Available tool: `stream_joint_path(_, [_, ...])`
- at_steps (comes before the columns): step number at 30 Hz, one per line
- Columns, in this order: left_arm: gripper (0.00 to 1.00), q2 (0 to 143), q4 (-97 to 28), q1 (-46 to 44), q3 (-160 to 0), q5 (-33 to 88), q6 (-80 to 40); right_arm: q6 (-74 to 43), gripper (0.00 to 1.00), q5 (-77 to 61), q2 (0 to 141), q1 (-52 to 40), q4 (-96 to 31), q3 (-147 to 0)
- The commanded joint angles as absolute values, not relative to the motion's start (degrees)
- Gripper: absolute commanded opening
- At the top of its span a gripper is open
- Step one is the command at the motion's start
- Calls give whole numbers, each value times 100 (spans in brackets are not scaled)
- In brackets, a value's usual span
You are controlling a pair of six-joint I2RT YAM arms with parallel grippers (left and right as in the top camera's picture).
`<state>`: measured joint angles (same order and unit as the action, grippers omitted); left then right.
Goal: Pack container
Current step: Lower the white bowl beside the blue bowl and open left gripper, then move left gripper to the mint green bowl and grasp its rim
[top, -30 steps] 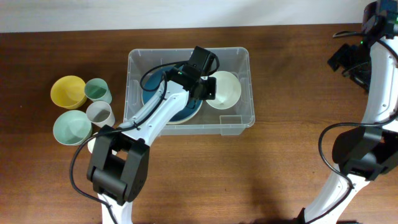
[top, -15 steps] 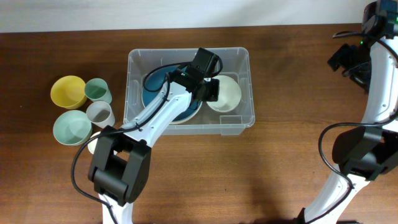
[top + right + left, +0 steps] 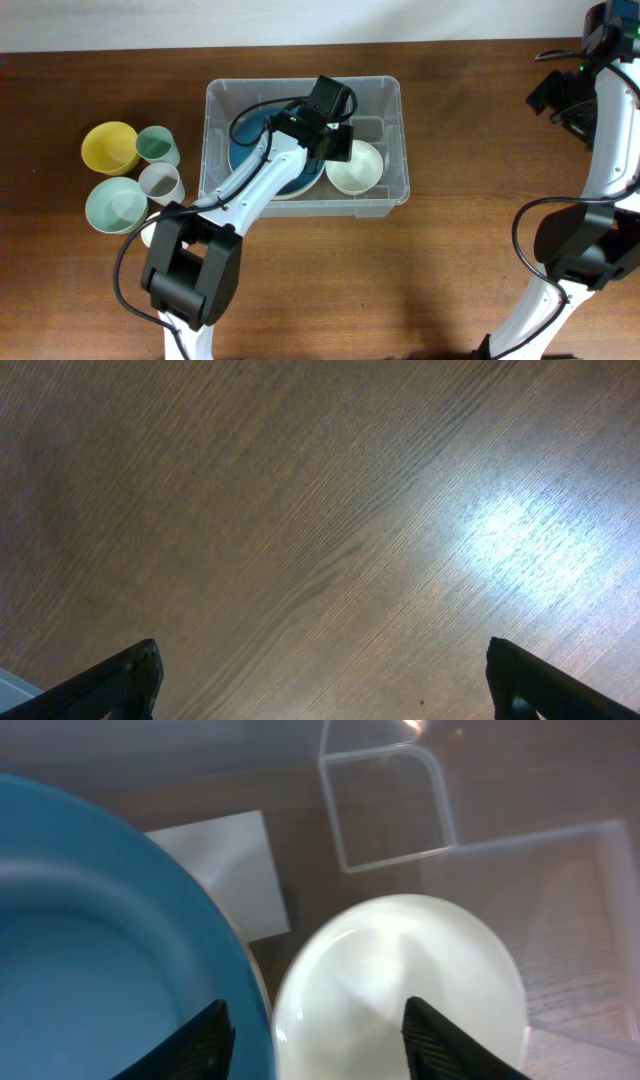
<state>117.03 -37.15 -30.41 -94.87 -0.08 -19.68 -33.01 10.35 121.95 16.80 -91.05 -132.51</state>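
Two white robot arms with black joints.
Left arm point(image 3: 250, 190) and right arm point(image 3: 612, 140): rounded white shells, blocky black joint housings, looping black cables.

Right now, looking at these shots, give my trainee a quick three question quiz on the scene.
1. True or false: the cream bowl sits inside the container.
2. Which hangs over the container? A: left gripper. B: right gripper.
3. Fill in: the dish beside the cream bowl is coloured ___.
Key: 1 true; 2 A; 3 blue.
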Motion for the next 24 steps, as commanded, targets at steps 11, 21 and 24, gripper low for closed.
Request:
stream_joint_path(11, [99, 11236, -6158, -746, -12311, -687, -1824, -3352, 99, 1048, 12230, 1684, -9100, -13227])
stream_joint_path(21, [99, 11251, -8132, 1844, -12160, -882, -3214, -3350, 99, 1048, 12230, 1684, -9100, -13227])
stream_joint_path(24, [99, 11262, -8136, 2550, -11767, -659, -3389, -3352, 99, 1048, 12230, 1684, -9100, -13227])
